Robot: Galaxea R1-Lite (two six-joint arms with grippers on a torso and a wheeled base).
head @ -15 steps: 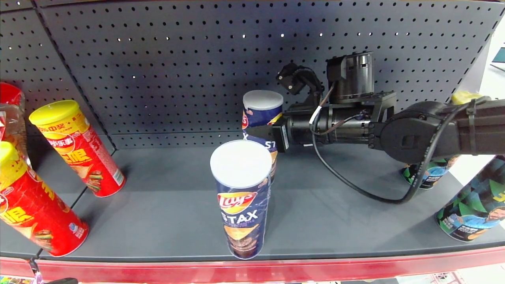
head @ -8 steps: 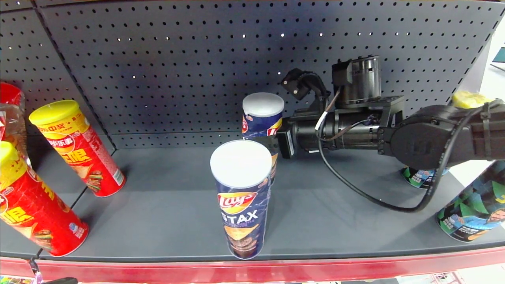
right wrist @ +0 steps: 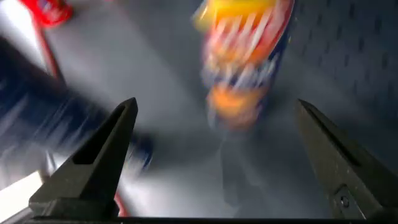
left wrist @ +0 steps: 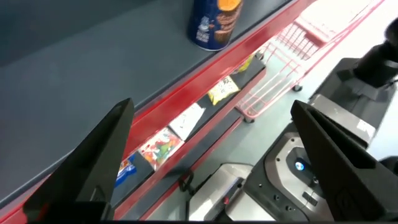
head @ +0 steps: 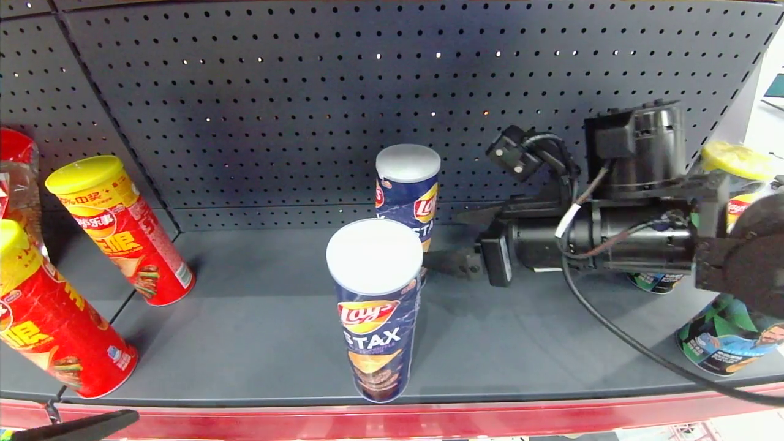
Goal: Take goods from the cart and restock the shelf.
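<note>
Rear blue chip canister stands upright mid-shelf, close to the pegboard back wall. A second blue chip canister is upright in front of it, near the shelf's red front edge. The right gripper sits just beside the rear canister on its right. It isn't touching, the jaws are spread wide and it holds nothing. The left gripper hangs low off the front edge at the shelf's left end, also wide open and empty, with the wire cart below it.

Handling, my guess: these are light cardboard tubes. The walls are stiff but would dent under a hard squeeze, and the glossy wrap is likely slippery. Tall and narrow, so a side nudge would tip one easily. Best hold is across the body around mid-height, fingers on opposite sides. Not the plastic lid, which could pop off. Red canisters at the left end stand upright; green-black ones stand at the right end.
</note>
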